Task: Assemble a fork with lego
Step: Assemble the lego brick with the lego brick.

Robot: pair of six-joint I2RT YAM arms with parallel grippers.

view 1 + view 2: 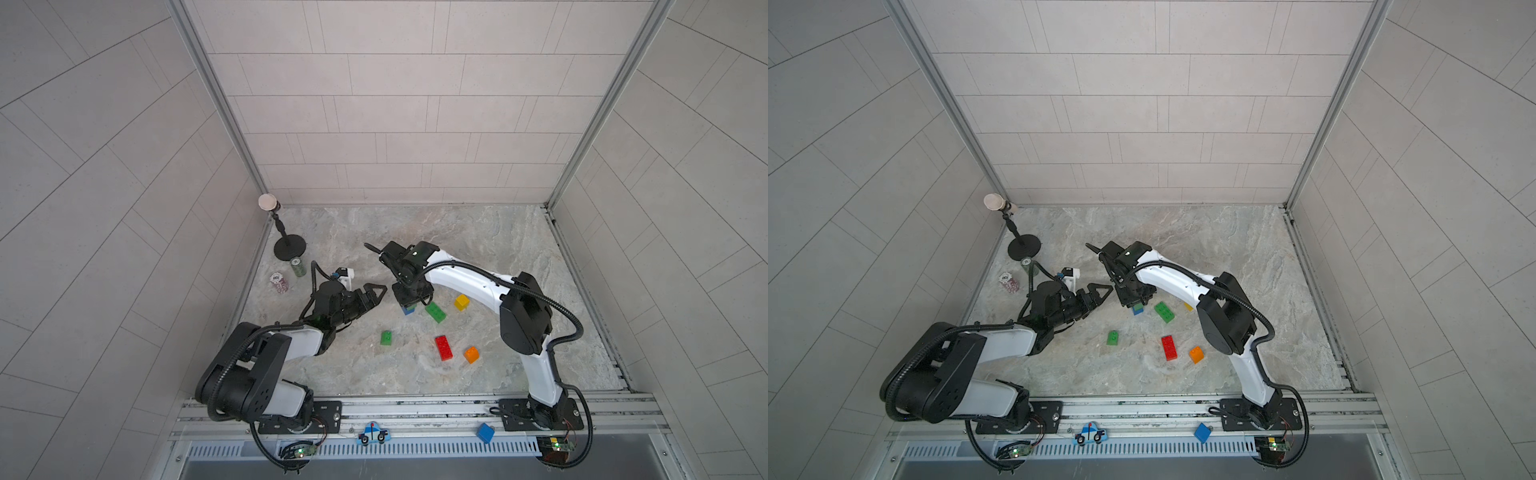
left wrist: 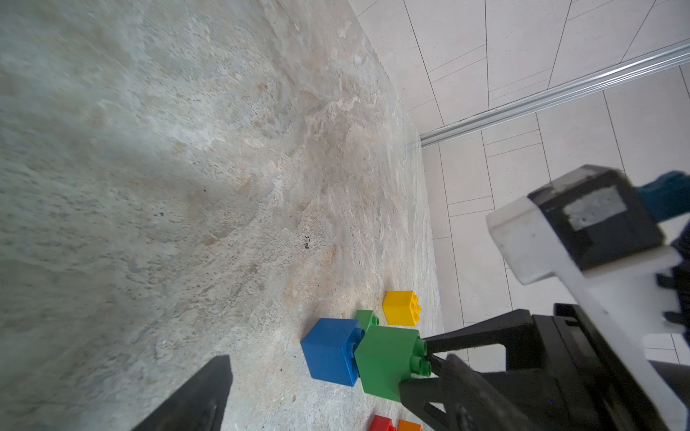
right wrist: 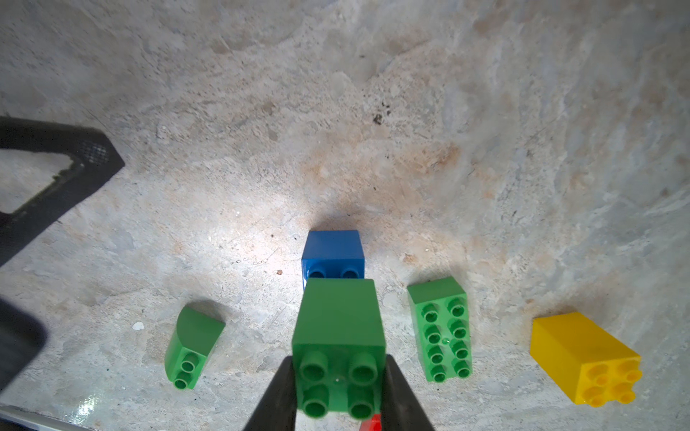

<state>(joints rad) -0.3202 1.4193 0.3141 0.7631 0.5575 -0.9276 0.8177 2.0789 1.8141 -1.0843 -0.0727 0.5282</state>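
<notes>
Just beside held green brick, blue brick

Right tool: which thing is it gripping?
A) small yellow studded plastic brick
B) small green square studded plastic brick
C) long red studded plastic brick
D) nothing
B: the right wrist view shows the right tool clamped on the small green square studded plastic brick.
</notes>
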